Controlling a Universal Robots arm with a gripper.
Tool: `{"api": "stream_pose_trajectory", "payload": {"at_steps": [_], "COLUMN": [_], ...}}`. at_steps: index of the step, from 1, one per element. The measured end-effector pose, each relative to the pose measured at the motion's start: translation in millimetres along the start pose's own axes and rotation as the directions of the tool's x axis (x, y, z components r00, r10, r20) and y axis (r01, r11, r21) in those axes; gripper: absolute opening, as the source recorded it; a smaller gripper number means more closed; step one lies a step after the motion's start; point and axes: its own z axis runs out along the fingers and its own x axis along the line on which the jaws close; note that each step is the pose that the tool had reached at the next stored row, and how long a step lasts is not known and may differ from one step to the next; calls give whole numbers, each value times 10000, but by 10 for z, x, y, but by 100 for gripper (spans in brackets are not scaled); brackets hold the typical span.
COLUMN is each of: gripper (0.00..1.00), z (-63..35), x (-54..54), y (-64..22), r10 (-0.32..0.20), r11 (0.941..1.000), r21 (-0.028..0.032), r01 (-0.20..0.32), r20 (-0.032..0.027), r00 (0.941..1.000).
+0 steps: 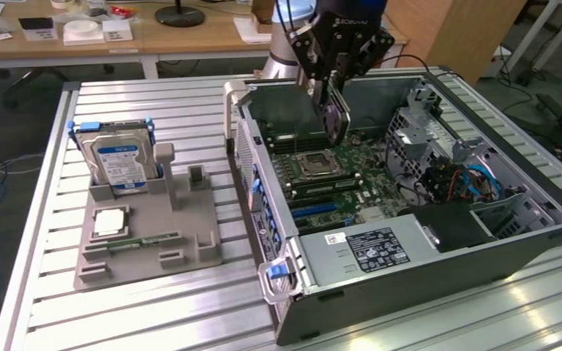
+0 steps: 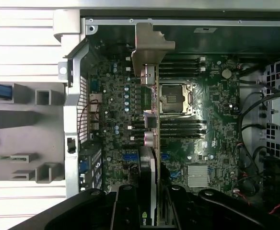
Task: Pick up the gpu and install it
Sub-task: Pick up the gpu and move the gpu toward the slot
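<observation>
Starting on the exterior view's left, there's a slatted metal worktop (image 1: 164,110) with a grey plastic holder (image 1: 149,252) sitting on it. A hard drive (image 1: 117,157) with a blue label stands upright in the holder's far slot, and a small green memory stick (image 1: 143,242) lies flat in a groove nearer the camera. Just beside the holder, toward the exterior view's right, is the open computer case (image 1: 437,292) lying on its side, so you look straight down at the motherboard (image 1: 359,191) and the processor socket (image 1: 316,165) in the middle of it. Above the far part of that board hangs the claw (image 1: 328,86), pinched narrow on the top edge of the graphics card (image 1: 336,121). So the card is off the worktop and in the air inside the case opening, held upright and edge-on. Its lower edge is still well above the board. In the wrist view the card runs as a thin strip between the black fingers (image 2: 125,211), with its silver metal bracket (image 2: 149,48) at the far end near the case wall. Further to the exterior view's right, the case has a tangle of blue cables (image 1: 474,179).
</observation>
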Motion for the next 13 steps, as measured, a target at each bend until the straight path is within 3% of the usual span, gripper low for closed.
{"api": "stream_pose_trajectory", "payload": {"at_steps": [13], "gripper": [27], "z": [4], "x": [-182], "y": [7], "r10": [0], "r11": [10000], "r21": [0], "r01": [0], "r20": [0], "r00": [10000]}}
